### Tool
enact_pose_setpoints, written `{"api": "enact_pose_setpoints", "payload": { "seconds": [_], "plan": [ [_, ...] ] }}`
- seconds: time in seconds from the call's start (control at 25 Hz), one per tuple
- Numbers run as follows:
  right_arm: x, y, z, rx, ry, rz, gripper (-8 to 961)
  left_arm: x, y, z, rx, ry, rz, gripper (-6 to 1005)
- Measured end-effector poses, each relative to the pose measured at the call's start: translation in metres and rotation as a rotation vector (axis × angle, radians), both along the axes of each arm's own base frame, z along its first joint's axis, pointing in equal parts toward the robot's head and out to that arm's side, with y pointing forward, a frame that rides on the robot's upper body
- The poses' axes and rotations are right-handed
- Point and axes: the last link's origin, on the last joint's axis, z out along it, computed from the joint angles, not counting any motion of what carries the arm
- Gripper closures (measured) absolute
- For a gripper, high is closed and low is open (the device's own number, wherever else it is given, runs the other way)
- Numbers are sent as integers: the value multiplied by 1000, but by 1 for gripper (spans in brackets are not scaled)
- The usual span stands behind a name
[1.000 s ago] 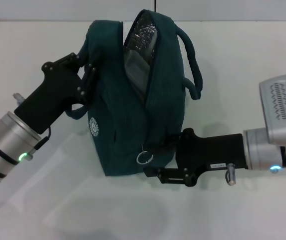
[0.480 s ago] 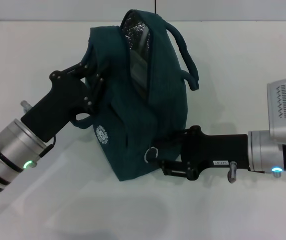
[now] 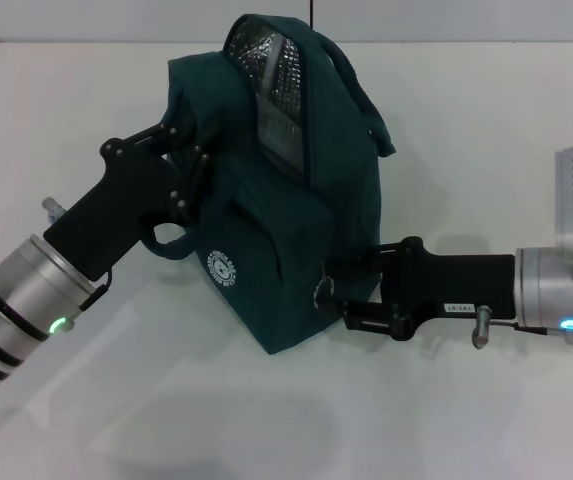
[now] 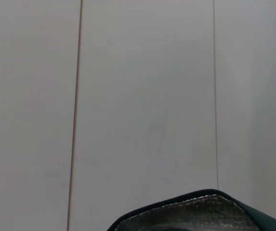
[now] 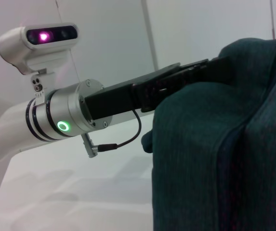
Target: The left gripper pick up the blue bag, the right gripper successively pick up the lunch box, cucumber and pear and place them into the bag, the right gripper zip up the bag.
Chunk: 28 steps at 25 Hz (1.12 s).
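The blue bag is a dark teal fabric bag that hangs tilted above the white table. Its top gapes open, showing silver lining. My left gripper is shut on the bag's left side near a handle. My right gripper presses against the bag's lower right edge and is part open at the zipper pull, whose metal ring dangles at its tip. In the right wrist view the bag fills the near side, with the left gripper gripping it. The lunch box, cucumber and pear are out of view.
The white table lies beneath and around the bag, with its far edge along the back. The left wrist view shows pale panels and the bag's silver-lined rim. The left arm stretches across the right wrist view.
The bag has tilted further, its lower end moving right with the right gripper. The right gripper has moved right and slightly up, staying at the zipper ring.
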Motion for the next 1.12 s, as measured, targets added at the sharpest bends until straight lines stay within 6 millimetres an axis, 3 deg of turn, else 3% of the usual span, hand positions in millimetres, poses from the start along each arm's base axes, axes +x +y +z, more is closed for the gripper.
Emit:
{"api": "enact_pose_setpoints", "payload": {
  "seconds": [0.36, 0.76, 1.12],
  "plan": [
    [6, -4, 14, -32, 20, 20, 556, 0, -1, 0, 14, 11, -6, 842],
    [27, -6, 32, -9, 22, -46, 571, -1, -1, 0, 13, 15, -5, 842],
    [19, -8, 15, -31, -17, -9, 584, 1, 0, -1, 6, 18, -12, 843]
  ]
}}
